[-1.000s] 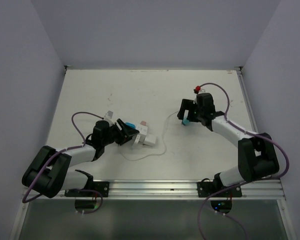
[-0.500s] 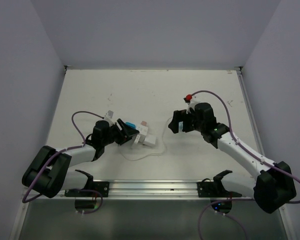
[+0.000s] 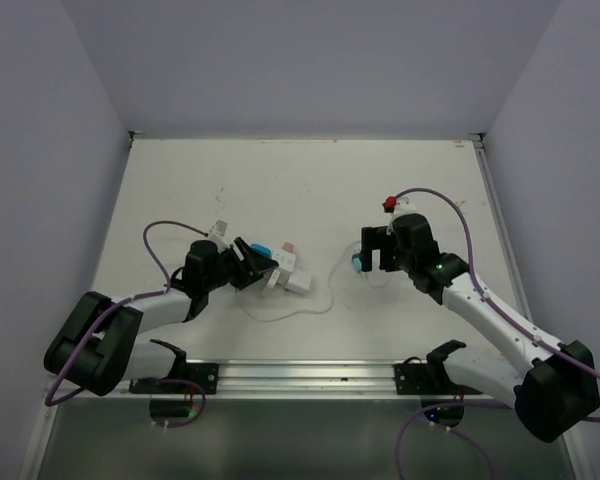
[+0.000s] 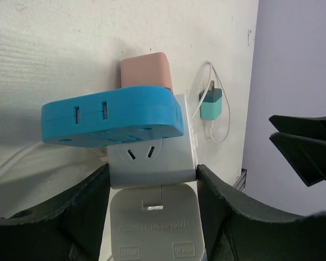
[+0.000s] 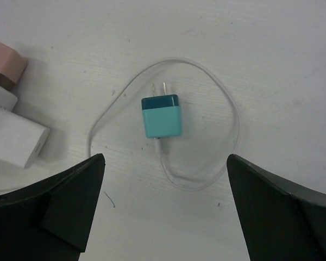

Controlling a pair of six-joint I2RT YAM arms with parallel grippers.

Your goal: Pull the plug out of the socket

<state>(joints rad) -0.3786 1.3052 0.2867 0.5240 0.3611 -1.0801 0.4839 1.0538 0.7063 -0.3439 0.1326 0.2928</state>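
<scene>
My left gripper (image 4: 152,209) is shut on the white socket block (image 4: 152,157), one finger on each side, and holds it on the table left of centre (image 3: 298,280). A blue adapter (image 4: 111,114) and a pink plug (image 4: 146,70) sit on the block. The teal plug (image 5: 162,116) lies flat on the table, apart from the block, with its prongs bare and its thin white cable (image 5: 236,125) looped around it. My right gripper (image 5: 165,206) is open and empty just above it (image 3: 372,255), its fingers (image 5: 70,201) wide on either side.
The white table (image 3: 280,180) is walled at the back and both sides. A metal rail (image 3: 310,375) runs along the near edge. A white cable (image 3: 290,312) curls in front of the socket block. Purple arm cables loop beside each arm.
My right arm swung left and nearer, then back a little. The teal plug, earlier at its fingers, now lies on the table under the open jaws. The left arm has not moved.
</scene>
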